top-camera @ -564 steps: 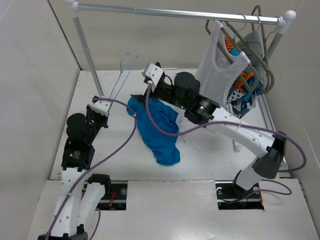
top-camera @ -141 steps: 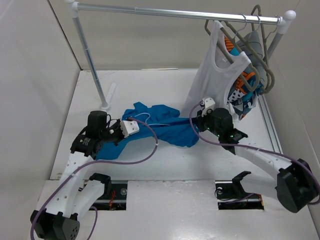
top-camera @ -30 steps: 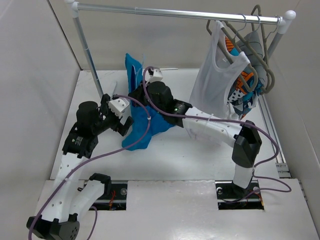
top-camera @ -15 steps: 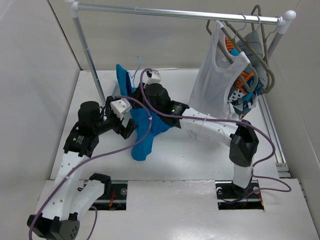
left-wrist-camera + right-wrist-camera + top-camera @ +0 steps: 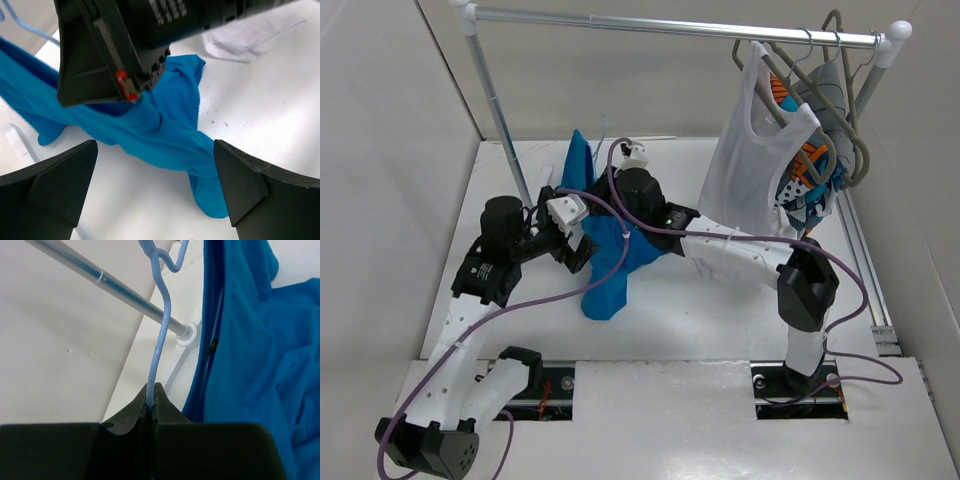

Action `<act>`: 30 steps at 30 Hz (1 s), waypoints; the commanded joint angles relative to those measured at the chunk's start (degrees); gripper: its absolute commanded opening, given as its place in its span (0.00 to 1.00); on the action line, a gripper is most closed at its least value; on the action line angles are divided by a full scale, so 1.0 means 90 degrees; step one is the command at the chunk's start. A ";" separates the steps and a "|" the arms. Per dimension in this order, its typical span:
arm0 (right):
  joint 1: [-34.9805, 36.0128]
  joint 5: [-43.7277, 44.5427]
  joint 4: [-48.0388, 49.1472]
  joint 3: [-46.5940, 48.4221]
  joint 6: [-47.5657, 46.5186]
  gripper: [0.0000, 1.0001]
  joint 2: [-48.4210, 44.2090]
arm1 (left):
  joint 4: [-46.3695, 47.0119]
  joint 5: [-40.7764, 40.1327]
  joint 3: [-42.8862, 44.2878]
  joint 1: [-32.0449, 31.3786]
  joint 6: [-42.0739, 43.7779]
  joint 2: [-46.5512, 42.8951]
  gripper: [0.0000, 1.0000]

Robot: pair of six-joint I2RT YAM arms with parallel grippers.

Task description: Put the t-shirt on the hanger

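Beside crumpled soft t-shirt (image 5: 250,365), thin wire hanger (image 5: 159,340).

Looks like a robotics lab rig: two robot arms (image 5: 750,255) bolted to a white table (image 5: 720,320), plain white walls (image 5: 380,150) boxing it in, clothes rail (image 5: 670,25) at the back.

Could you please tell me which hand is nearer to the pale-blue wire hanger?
Right. The right hand is shut on the hanger wire itself; the left hand is open and apart from it, facing the draped t-shirt.
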 commanded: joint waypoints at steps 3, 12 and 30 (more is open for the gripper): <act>0.0079 -0.0244 0.0881 0.0352 0.0183 0.00 -0.0268 | 0.0096 -0.0327 -0.0006 -0.0144 0.0371 0.0124 1.00; 0.0207 -0.0429 0.0881 0.0548 0.0300 0.00 0.0074 | 0.0583 -0.1780 -0.0338 -0.0212 0.0333 0.0252 1.00; 0.0207 -0.0771 0.0881 0.0685 0.0486 0.00 0.0406 | 0.0379 -0.2075 -0.1207 -0.0290 0.0403 0.0193 0.05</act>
